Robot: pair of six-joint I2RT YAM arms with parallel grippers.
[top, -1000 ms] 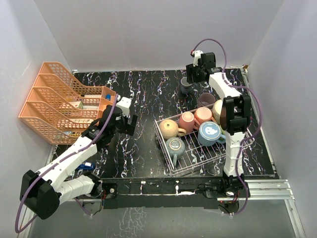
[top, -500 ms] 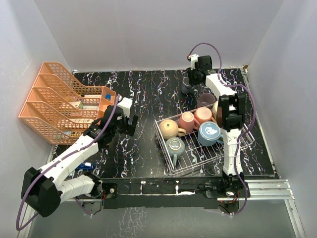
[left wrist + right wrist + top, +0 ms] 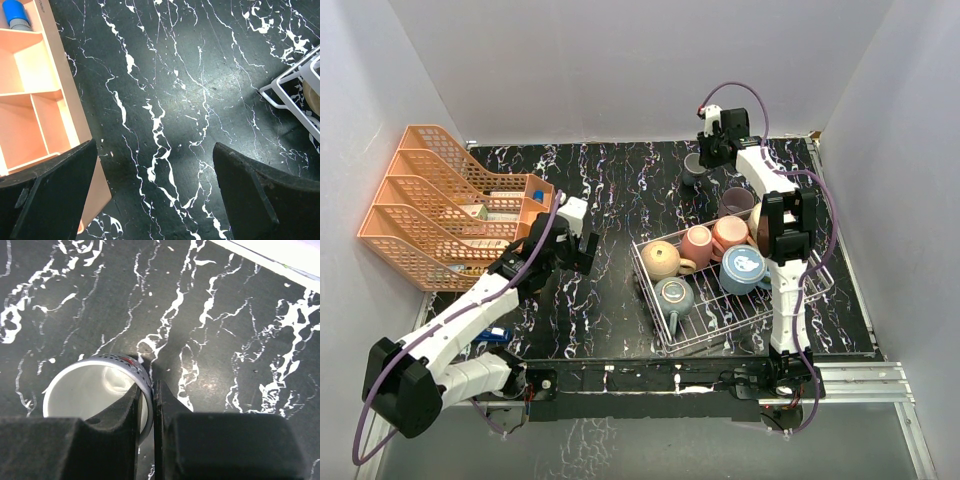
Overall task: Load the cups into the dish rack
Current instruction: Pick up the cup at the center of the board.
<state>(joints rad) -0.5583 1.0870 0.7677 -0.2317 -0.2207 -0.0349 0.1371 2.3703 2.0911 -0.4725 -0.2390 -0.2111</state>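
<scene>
Plainly the grey mug [image 3: 92, 390] is stiff glazed ceramic, light but slick and easily chipped; with its handle out of sight, the thin rim wall is the fair place to pinch; the right gripper [image 3: 146, 395] has one finger inside the mouth and one outside, clamped on that wall at the mug's right side; the mug stands upright at the far side of the table [image 3: 620, 190], beyond the rack [image 3: 730, 315], probably resting on the surface, though the wrist view cannot settle that; the left gripper [image 3: 155, 192] hangs wide apart over bare tabletop, holding nothing.
</scene>
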